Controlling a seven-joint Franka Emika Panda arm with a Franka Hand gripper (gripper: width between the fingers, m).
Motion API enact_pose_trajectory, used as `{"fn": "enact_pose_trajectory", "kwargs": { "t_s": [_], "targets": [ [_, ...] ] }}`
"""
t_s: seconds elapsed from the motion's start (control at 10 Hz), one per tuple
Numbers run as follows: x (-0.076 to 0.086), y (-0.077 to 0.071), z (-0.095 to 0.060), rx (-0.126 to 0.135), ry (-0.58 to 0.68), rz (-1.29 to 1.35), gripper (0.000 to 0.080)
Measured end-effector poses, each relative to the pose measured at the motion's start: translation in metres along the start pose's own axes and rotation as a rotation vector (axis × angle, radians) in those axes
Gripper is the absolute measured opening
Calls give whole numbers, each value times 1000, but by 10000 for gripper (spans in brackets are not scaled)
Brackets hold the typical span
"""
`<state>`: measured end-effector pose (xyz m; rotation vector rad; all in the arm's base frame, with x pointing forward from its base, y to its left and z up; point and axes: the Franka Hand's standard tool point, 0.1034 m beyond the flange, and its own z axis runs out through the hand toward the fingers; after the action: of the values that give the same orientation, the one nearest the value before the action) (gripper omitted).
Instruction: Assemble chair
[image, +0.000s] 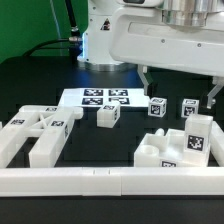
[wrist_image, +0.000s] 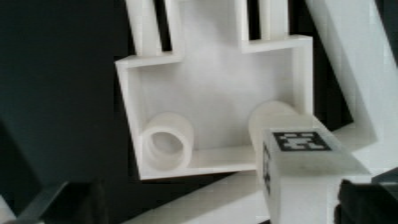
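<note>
The chair lies in loose glossy white parts. A large seat block (image: 176, 148) with a tag stands at the exterior view's right. My gripper (image: 178, 88) hangs open above it, both dark fingers well apart and touching nothing. In the wrist view the recessed white part (wrist_image: 210, 100) with a round hole (wrist_image: 169, 146) fills the picture. A tagged upright piece (wrist_image: 295, 158) rises between my gripper's (wrist_image: 214, 212) fingers, nearer one of them. Two small tagged blocks (image: 158, 108) (image: 189, 108) stand behind the seat block. A third cube (image: 108, 116) sits mid-table.
A joined frame of two linked bars lies at the exterior view's left. The marker board (image: 100, 97) lies at the back centre. A long white border rail (image: 110, 181) runs along the front edge. The arm's white body looms over the right side.
</note>
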<state>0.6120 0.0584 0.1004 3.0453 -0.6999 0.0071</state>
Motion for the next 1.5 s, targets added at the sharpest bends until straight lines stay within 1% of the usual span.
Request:
{"fn": "enact_pose_trajectory", "kwargs": {
  "t_s": [0.1,0.2,0.3,0.4,0.5,0.8,0.9,1.0,1.1,1.2,1.3,1.4,1.5],
  "targets": [
    [-14,19,1,-1,-3,-72,649],
    [-27,44,3,-2,-2,-125,649],
    [-28,62,5,-7,-4,-138,649],
    [-26,68,7,-10,-4,-139,649],
    [-26,65,7,-9,-3,-143,649],
    [-27,65,8,-10,-4,-145,649],
    [-28,69,9,-19,-6,-218,649],
    [-32,82,14,-37,-21,-341,649],
    [-35,92,17,-38,-21,-367,649],
    [-39,106,23,-41,-18,-396,649],
    [-43,116,27,-45,-21,-383,649],
    [-43,113,27,-44,-20,-387,649],
    [-43,113,27,-45,-20,-388,649]
  ]
}}
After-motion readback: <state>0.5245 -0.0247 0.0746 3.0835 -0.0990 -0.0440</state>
